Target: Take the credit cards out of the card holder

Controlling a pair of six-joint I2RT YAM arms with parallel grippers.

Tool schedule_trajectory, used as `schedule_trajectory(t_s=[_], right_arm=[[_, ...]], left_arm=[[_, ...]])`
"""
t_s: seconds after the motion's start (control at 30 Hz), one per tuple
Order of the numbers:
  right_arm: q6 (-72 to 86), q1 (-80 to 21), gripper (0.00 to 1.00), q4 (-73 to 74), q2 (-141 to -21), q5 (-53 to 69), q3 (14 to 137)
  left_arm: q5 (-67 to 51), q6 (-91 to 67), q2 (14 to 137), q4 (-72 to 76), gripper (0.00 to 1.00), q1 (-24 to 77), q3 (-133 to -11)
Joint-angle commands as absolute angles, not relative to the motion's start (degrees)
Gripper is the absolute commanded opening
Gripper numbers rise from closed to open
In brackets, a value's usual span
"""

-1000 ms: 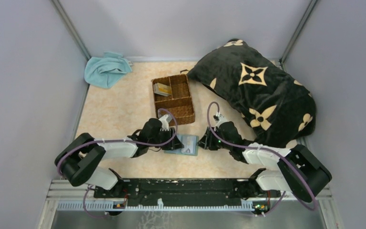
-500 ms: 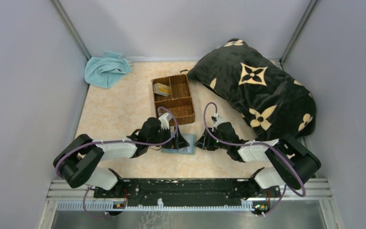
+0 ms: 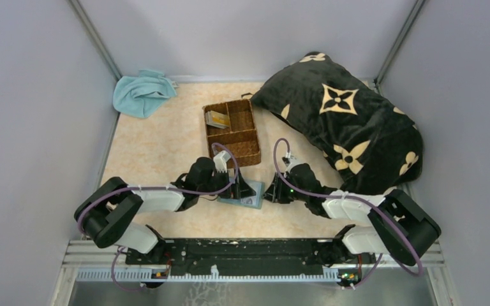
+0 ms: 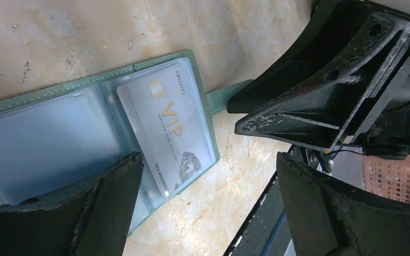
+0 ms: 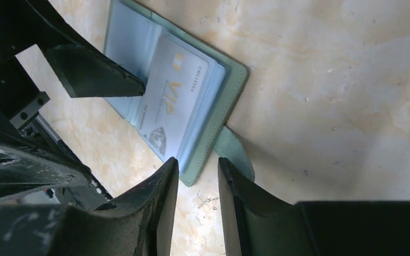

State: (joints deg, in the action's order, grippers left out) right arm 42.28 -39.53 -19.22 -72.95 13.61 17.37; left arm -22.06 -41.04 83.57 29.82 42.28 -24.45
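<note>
- The card holder (image 3: 247, 196) lay open and flat on the surface (image 3: 153, 153), near the wicker basket (image 3: 254, 127).
- A grey "VIP" credit card (image 4: 171, 128) sat in the clear pocket nearer the right hand (image 5: 197, 165).
- The left hand (image 4: 208, 160) was spread wide over the holder.
- The right hand's fingers stood narrowly parted at the holder's edge, gripping nothing.

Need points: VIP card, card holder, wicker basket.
VIP card (image 4: 168, 128): left wrist view, middle of its printed face.
card holder (image 4: 42, 144): left wrist view, the empty pale blue pocket.
wicker basket (image 3: 256, 136): top external view, its right wall.
</note>
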Motion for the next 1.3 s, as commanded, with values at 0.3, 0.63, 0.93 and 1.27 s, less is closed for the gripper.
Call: schedule_trajectory(t_s=[0.3,0.63,0.93,1.27], right_arm=[[41.4,-40.1,0.34,-21.2,-76.1,12.3,22.2],[42.5,-40.0,0.33,-25.5,-81.6,12.6,21.2],[42.5,-40.0,0.33,-27.0,-83.6,13.4,20.5],[42.2,-40.0,0.18,-26.5,-84.0,12.9,19.6]], left_arm=[[-23.0,-41.6,84.0,32.2,1.00,41.9,-23.4],[-24.6,-42.3,84.5,34.1,1.00,41.9,-22.9],[-27.7,-48.4,85.3,47.0,0.99,41.3,-19.6],[-29.5,-51.9,84.5,54.4,0.99,39.7,-18.7]])
